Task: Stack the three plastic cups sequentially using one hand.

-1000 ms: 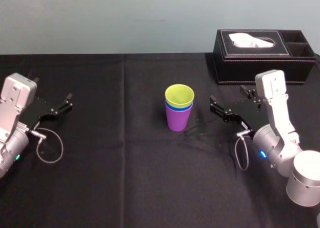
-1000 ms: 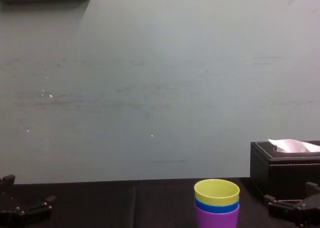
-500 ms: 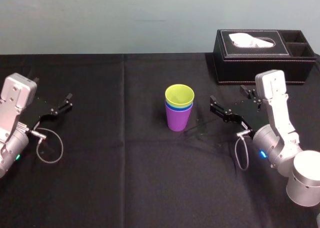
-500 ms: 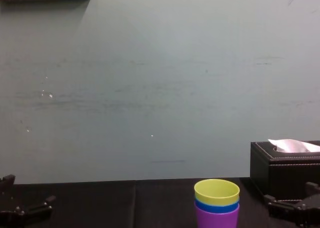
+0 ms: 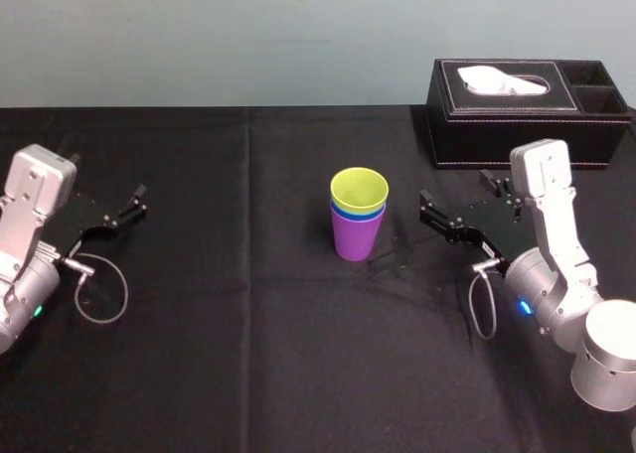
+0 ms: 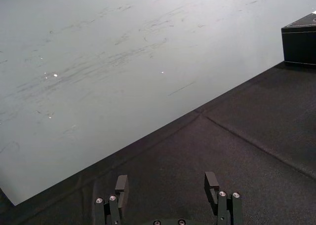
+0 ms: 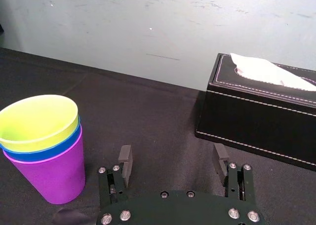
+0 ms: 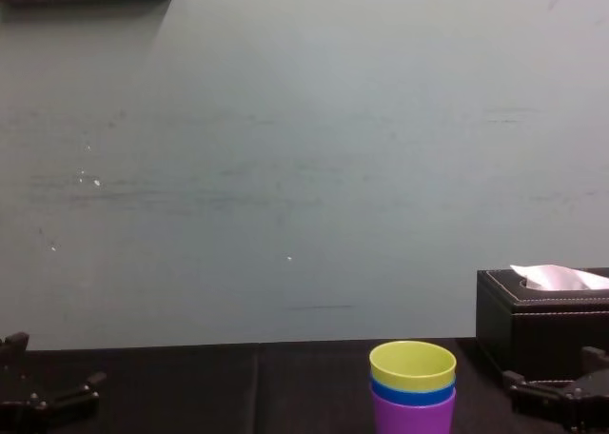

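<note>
The black-covered tabletop (image 5: 248, 354) carries the three plastic cups (image 5: 357, 220) near its middle, nested upright into one stack, and everything else is placed from that stack. A black tissue box (image 5: 517, 140) with white stitching sits behind the stack and off to the robot's right, well apart from it, with a white tissue (image 5: 494, 77) showing through the slot in its top.

The right gripper (image 7: 172, 156) hovers low over the tabletop just to the right of the stack, not touching it. Its jaws stand apart and hold nothing. The left gripper (image 6: 166, 180) rests well apart from the stack on the left side, its jaws likewise apart and empty.

In the stack itself, the purple cup (image 5: 355, 236) stands on the tabletop as the outermost. The blue cup (image 7: 49, 152) sits inside it, showing only a narrow band at the rim. The yellow-green cup (image 5: 359, 188) sits innermost, its open mouth facing up.
</note>
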Action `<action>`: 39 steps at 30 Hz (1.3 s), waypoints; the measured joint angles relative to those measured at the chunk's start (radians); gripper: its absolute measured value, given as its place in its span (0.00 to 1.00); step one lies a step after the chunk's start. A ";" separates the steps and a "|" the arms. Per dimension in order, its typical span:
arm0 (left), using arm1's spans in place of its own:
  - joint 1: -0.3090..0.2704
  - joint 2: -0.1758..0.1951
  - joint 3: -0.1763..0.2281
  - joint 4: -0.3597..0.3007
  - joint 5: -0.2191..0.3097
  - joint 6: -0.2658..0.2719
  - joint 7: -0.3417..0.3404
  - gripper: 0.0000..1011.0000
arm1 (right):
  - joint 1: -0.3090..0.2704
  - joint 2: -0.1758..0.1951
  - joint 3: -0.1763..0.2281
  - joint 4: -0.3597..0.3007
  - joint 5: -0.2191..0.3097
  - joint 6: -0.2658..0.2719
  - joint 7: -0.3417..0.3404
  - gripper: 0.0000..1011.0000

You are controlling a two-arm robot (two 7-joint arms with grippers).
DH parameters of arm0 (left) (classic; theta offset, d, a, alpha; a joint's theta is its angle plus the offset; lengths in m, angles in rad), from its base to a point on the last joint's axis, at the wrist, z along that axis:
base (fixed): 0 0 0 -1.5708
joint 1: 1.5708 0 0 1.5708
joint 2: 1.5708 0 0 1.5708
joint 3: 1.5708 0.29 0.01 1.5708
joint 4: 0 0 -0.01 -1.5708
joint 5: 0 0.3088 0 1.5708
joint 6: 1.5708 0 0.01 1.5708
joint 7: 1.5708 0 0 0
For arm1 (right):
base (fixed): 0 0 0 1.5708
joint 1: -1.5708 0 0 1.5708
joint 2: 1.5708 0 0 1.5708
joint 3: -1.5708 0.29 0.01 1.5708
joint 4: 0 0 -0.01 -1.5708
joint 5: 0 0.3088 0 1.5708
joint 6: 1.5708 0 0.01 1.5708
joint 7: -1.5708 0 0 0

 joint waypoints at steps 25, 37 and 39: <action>0.000 0.000 0.000 0.000 0.000 0.000 0.000 1.00 | 0.000 0.000 0.000 0.000 0.000 0.000 0.000 0.99; 0.000 0.000 0.000 0.000 0.000 0.000 0.000 1.00 | 0.000 0.000 0.000 0.000 0.000 0.000 0.000 0.99; 0.000 0.000 0.000 0.000 0.000 0.000 0.000 1.00 | 0.000 0.000 0.000 0.000 0.000 0.000 0.000 0.99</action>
